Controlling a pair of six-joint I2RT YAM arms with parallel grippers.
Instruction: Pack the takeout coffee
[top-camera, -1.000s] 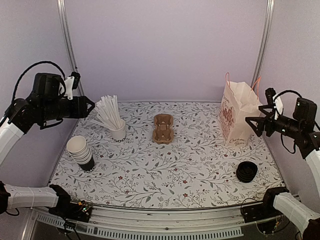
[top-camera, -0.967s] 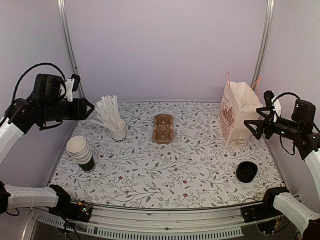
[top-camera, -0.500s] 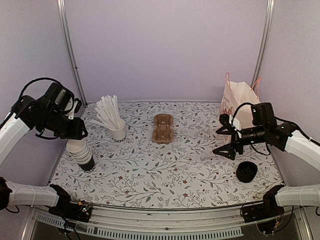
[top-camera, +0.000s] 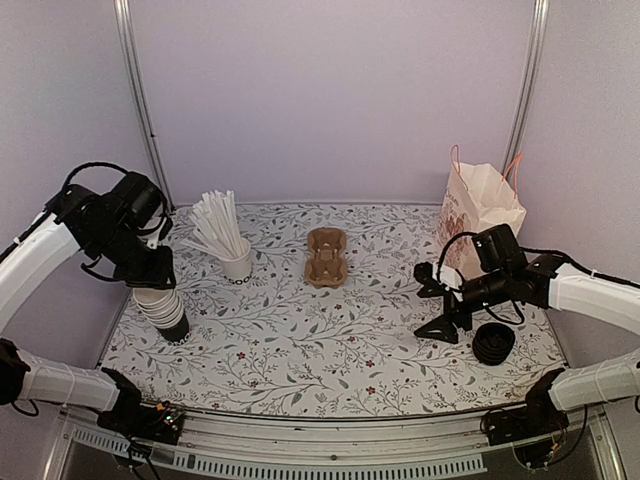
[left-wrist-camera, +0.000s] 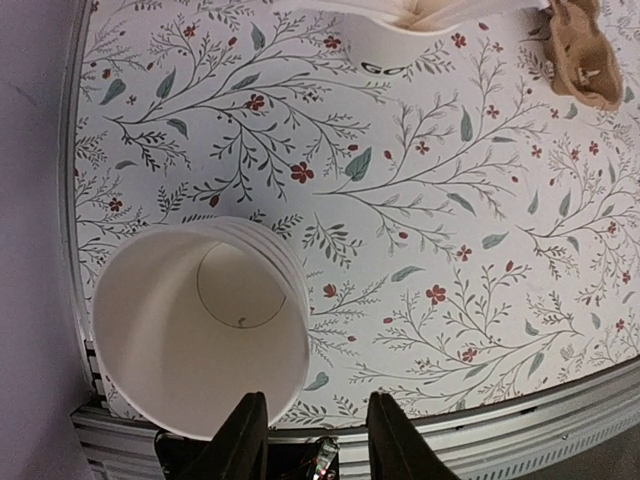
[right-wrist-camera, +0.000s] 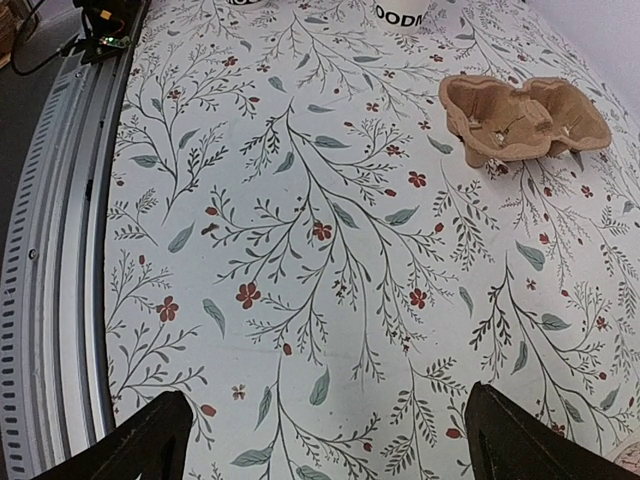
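Note:
The takeout coffee is out of view in every view. A stack of lidless black cups (top-camera: 166, 312) with white insides (left-wrist-camera: 200, 330) stands at the table's left edge. My left gripper (top-camera: 155, 274) hangs just above it, pointing down. In the left wrist view the left gripper (left-wrist-camera: 318, 440) is open with a narrow gap, one finger (left-wrist-camera: 243, 440) over the top cup's near rim, gripping nothing. My right gripper (top-camera: 437, 302) is low over the table, left of a stack of black lids (top-camera: 493, 343). The right gripper (right-wrist-camera: 335, 450) is wide open over bare tablecloth.
A white holder full of straws (top-camera: 235, 262) stands behind the cup stack. A brown cardboard cup carrier (top-camera: 326, 256) lies mid-table, also in the right wrist view (right-wrist-camera: 520, 120). A paper bag (top-camera: 478, 225) stands open at the back right. The table's metal front rail (right-wrist-camera: 55, 250) runs nearby.
My left gripper has come down from beside the wall to just over the cup stack, its jaws narrowing. My right arm has swung left and down from the bag toward the lids.

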